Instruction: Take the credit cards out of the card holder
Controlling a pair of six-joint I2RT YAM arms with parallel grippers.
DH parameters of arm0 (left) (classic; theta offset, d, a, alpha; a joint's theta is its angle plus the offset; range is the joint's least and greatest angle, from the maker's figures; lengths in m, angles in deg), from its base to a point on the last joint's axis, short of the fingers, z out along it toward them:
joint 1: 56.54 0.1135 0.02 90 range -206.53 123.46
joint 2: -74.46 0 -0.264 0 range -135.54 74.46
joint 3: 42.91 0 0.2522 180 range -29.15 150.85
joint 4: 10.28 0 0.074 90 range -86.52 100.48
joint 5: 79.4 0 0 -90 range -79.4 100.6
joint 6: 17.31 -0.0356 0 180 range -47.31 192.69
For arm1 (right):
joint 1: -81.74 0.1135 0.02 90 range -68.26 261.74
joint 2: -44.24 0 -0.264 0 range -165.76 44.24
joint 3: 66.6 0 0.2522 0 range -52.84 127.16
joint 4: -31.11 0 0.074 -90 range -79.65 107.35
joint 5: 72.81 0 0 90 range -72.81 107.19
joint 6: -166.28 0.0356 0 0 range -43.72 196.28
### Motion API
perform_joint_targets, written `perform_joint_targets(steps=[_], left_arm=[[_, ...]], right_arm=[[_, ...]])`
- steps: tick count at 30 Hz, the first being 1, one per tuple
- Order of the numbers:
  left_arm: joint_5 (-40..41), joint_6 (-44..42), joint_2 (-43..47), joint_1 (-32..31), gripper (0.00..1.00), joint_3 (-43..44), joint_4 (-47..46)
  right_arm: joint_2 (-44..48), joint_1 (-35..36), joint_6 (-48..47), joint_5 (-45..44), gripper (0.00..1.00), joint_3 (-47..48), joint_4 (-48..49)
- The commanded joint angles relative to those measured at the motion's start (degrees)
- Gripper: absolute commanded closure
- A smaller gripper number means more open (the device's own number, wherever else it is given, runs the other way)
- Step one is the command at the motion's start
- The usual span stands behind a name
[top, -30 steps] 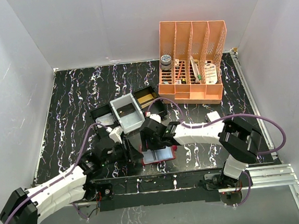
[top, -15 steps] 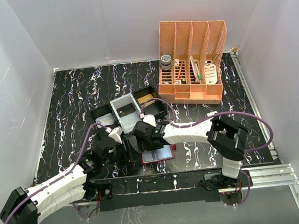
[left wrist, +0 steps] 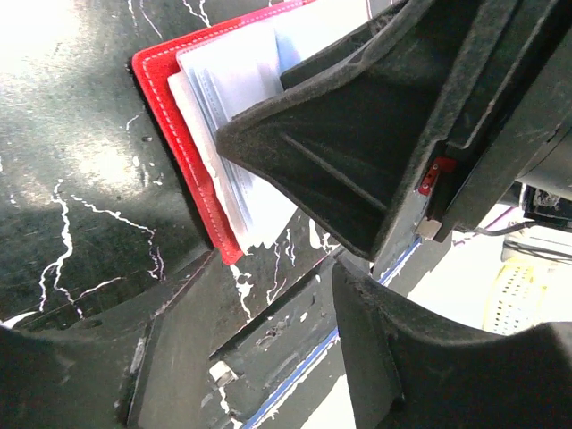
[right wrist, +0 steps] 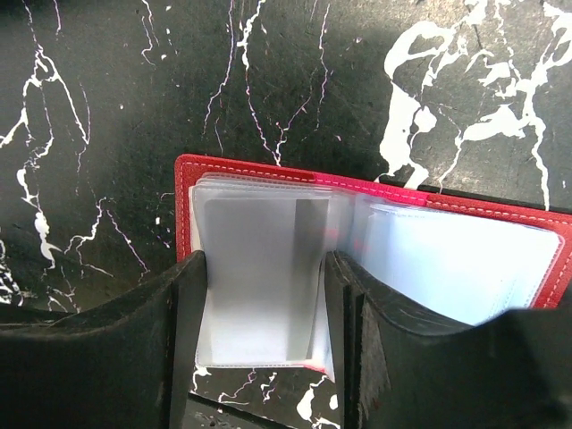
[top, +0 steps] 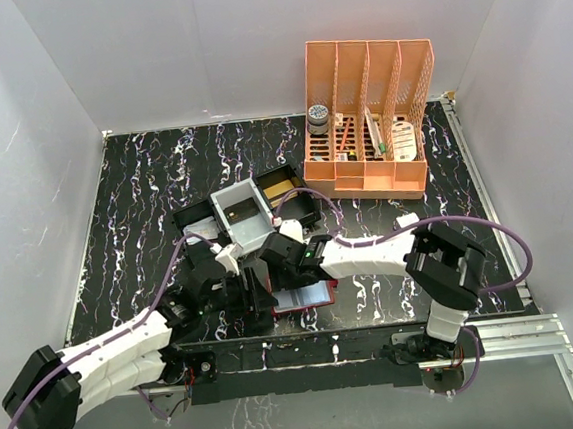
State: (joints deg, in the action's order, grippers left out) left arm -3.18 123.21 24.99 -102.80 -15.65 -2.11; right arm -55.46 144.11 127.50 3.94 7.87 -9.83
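Where one card holder (right wrist: pixel 447 259) lies open, one grey card (right wrist: pixel 255 268) shows.

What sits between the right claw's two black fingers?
Clear sleeves of the open red card holder, a grey credit card inside them; the right wrist view shows it.

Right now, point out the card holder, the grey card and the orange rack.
card holder (right wrist: pixel 232 170), right wrist view, red top edge of cover.
grey card (right wrist: pixel 255 268), right wrist view, middle of its face.
orange rack (top: pixel 384 184), top view, front wall.
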Motion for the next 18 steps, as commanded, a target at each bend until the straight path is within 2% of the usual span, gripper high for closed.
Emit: perform_joint_targets(steps=[1, 8, 18], left_arm=[[-4.1, -1.0, -2.2, -0.3, 0.48, 1.1, -5.3], [-6.1, -1.1, -8.1, -0.4, 0.45, 1.8, -11.9], [-3.9, -1.6, -6.7, -0.4, 0.45, 3.0, -9.8]], right_arm=[[1.4, -1.2, 1.0, 4.1, 0.56, -4.5, 3.4], [3.4, -2.7, 1.1, 7.5, 0.57, -8.0, 7.4], [3.7, -3.1, 1.2, 8.0, 0.57, -8.9, 7.9]])
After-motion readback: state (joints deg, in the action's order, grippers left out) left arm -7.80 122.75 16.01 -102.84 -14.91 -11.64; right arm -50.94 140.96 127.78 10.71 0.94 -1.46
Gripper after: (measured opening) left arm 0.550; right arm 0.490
